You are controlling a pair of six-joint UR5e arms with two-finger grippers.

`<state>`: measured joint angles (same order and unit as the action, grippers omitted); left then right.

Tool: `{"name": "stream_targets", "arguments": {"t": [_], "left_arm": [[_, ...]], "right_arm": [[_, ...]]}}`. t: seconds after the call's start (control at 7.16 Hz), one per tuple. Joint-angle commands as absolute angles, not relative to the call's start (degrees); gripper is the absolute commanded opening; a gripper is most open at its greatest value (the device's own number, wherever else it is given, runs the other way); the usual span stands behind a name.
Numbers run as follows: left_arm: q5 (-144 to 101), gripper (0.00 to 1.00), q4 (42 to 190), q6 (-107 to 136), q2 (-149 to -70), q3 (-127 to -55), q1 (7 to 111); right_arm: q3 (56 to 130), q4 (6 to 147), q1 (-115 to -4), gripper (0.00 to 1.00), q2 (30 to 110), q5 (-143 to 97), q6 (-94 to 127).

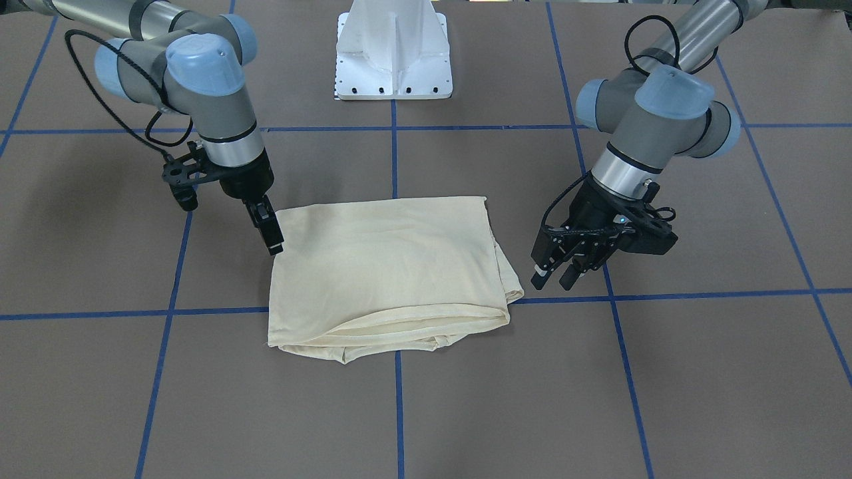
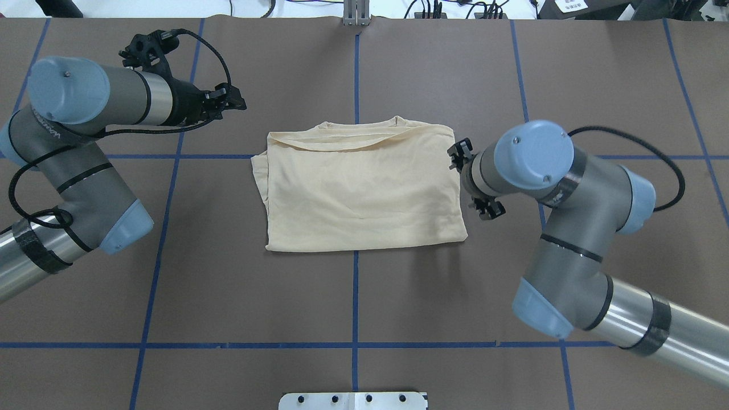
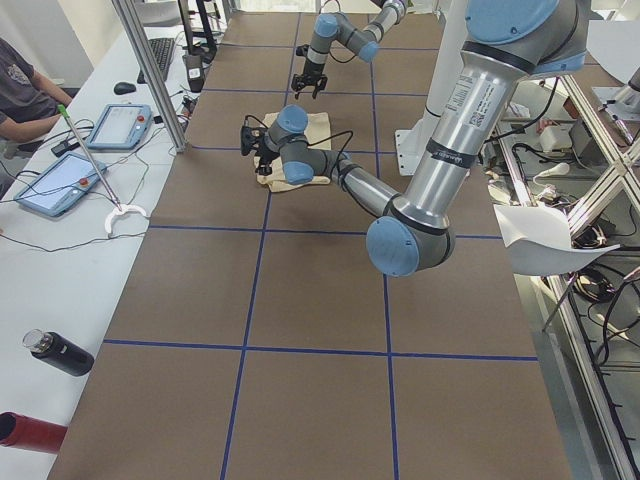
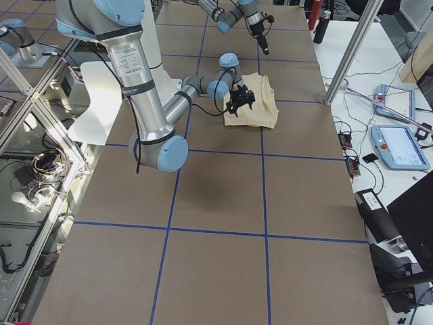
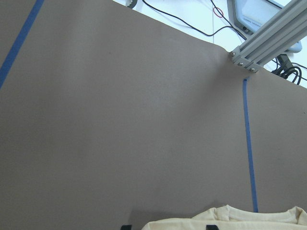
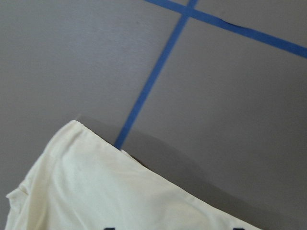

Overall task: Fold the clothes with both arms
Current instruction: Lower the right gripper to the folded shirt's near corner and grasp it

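Note:
The clothes are one pale cream-yellow shirt, folded into a rough rectangle on the brown table. Its neck edge is on the side away from the robot, and no print shows. My left gripper hangs open beside the shirt's corner on my left, holding nothing. My right gripper points down at the shirt's opposite side edge, close to the cloth. In the right wrist view part of the shirt lies between its spread fingertips, so it is open. The left wrist view shows the shirt's far edge low in the frame.
The white pedestal stands at the robot's side of the table. Blue tape lines grid the brown surface. Beyond the far edge are an aluminium post, a desk with tablets and a seated person.

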<state>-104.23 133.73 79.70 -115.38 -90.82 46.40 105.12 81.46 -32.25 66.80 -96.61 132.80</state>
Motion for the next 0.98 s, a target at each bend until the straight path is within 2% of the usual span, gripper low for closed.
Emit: {"name": "stream_targets", "arguments": {"t": [0.0, 0.84], "left_arm": [[-103.8, 0.64, 133.6, 79.8, -115.3, -91.0, 46.3], [-102.4, 0.64, 133.5, 79.6, -114.0, -90.9, 46.0]], "right_arm": [[106.2, 81.9, -27.0, 0.84, 69.4, -94.7, 136.8], [103.9, 82.0, -25.1, 0.8, 70.0, -93.3, 135.5]]}}
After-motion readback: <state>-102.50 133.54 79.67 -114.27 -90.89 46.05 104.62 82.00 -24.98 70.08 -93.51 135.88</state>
